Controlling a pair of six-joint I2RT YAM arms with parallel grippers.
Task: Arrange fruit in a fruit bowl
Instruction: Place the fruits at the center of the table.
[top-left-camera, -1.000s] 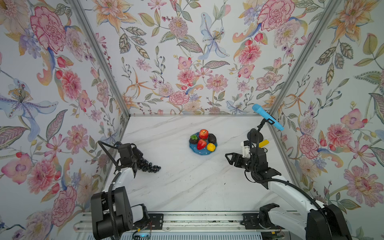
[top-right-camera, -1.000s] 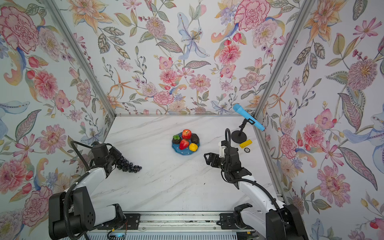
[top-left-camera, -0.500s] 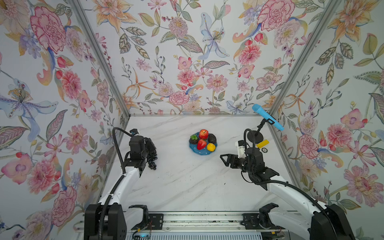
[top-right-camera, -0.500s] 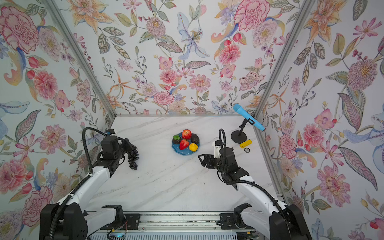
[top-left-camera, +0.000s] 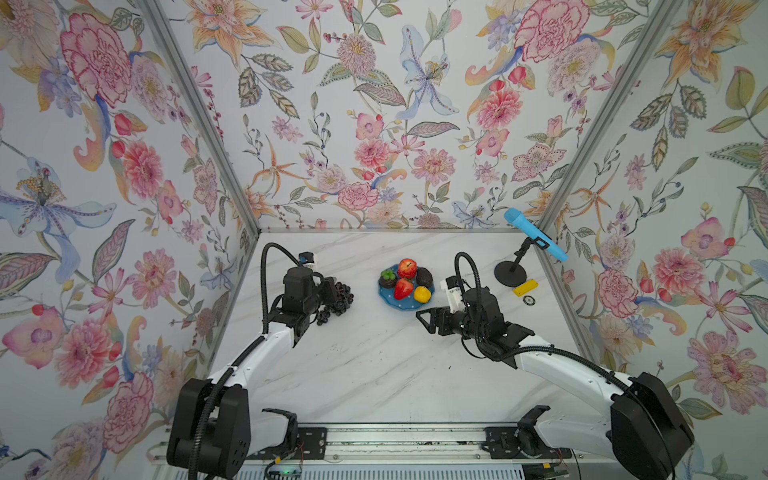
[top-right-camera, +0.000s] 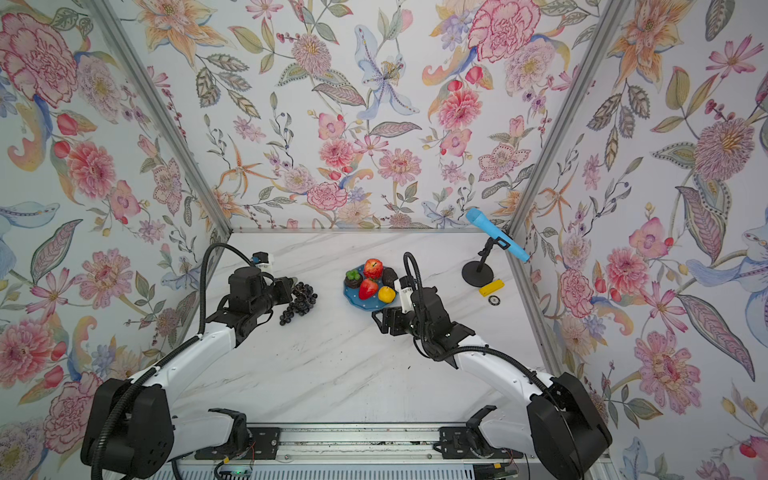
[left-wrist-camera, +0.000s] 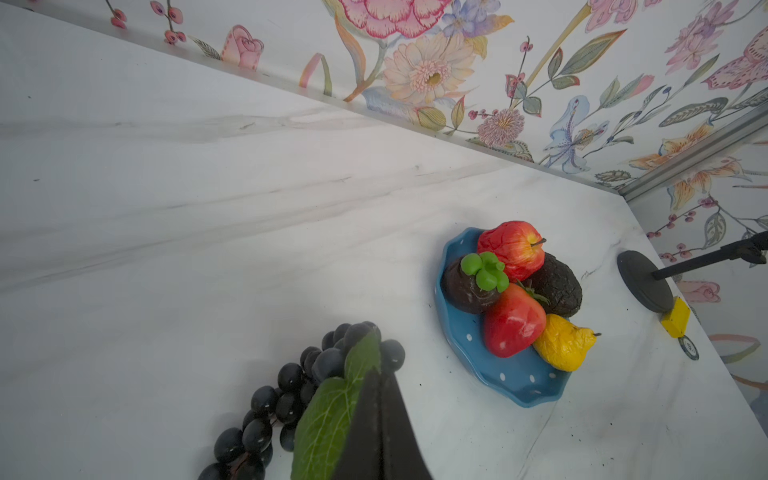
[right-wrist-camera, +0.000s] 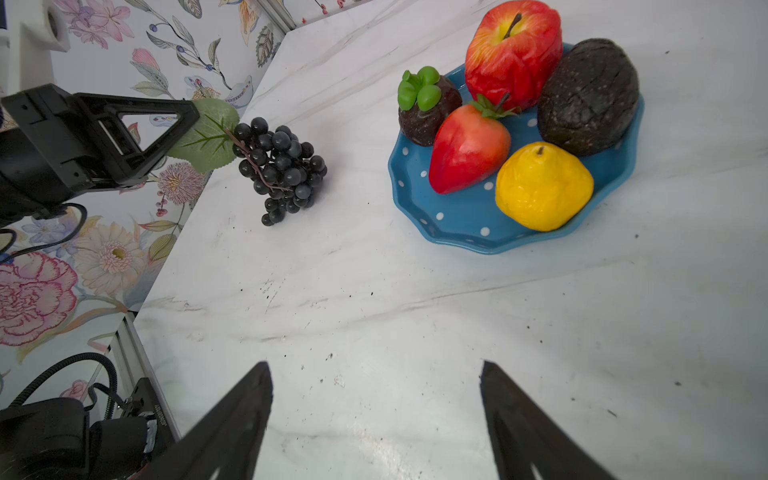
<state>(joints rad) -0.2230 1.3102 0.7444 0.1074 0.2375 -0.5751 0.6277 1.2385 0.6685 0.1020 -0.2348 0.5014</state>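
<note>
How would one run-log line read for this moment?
left gripper: shut on grape bunch, outside fruit bowl | right gripper: open, empty | in bowl: apple, strawberry, pear, avocado, green-topped fruit

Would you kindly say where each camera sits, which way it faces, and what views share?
Top views: overhead, looking down at table; both arms show.
Left wrist: behind the shut left gripper holding the grape bunch, facing the fruit bowl.
Right wrist: behind the open right gripper, facing both.
Shared: fruit bowl, grape bunch.
</note>
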